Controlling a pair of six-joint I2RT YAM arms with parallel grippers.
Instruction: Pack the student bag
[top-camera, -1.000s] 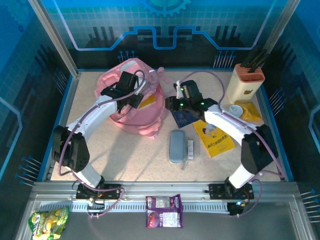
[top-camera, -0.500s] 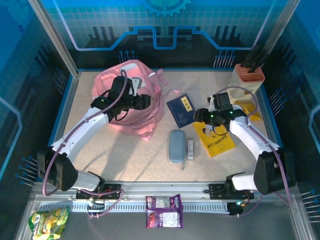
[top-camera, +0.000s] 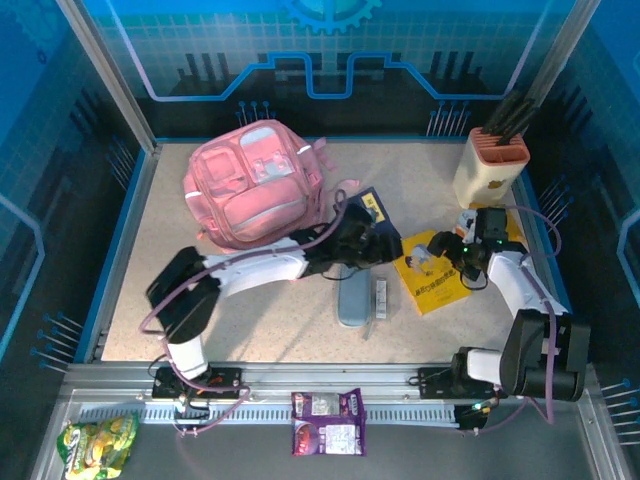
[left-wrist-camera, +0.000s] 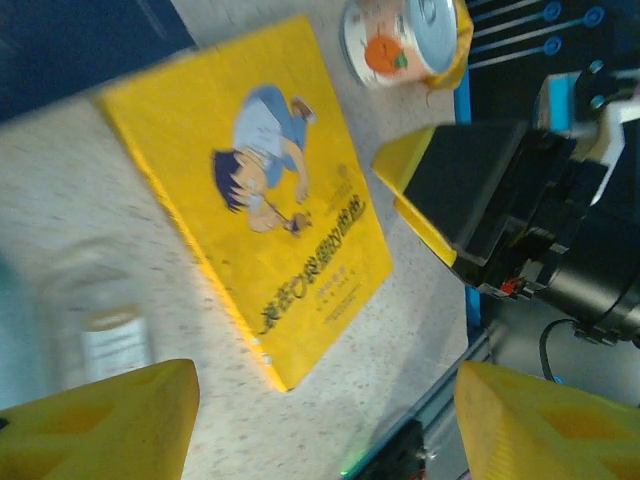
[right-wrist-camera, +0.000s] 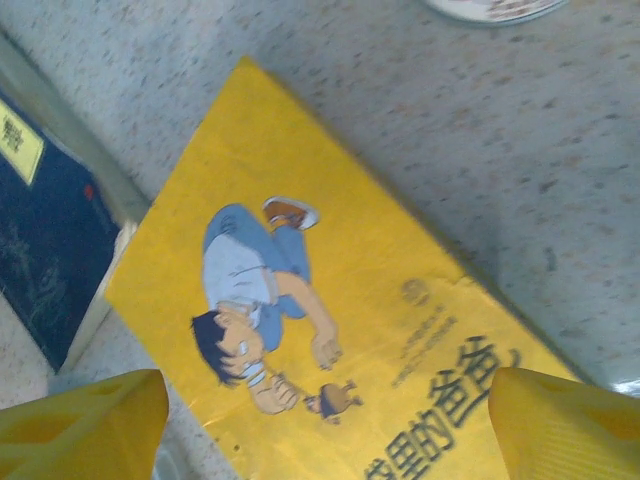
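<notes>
The student bag (top-camera: 250, 190), a pink backpack, lies at the back left of the table with its front pockets facing up. No gripper touches it. My left gripper (top-camera: 385, 245) reaches far to the right, over the near edge of a navy book (top-camera: 372, 207). In the left wrist view its yellow fingers (left-wrist-camera: 100, 420) stand wide apart with bare table between them, just past a yellow cartoon book (left-wrist-camera: 260, 190). My right gripper (top-camera: 455, 255) hovers over the same yellow book (right-wrist-camera: 330, 320), open and with nothing held.
A grey pencil case (top-camera: 352, 295) and a small white item (top-camera: 381, 298) lie in the middle. A peach holder with dark handles (top-camera: 490, 165), a round tin (left-wrist-camera: 400, 35) and a yellow packet (top-camera: 500, 225) stand at the right. Snack packs (top-camera: 328, 420) lie on the near rail.
My left arm left the bag and swung right to the books, and its gripper opened. My right arm drew back right over the yellow book and opened. The bag now lies flat.
</notes>
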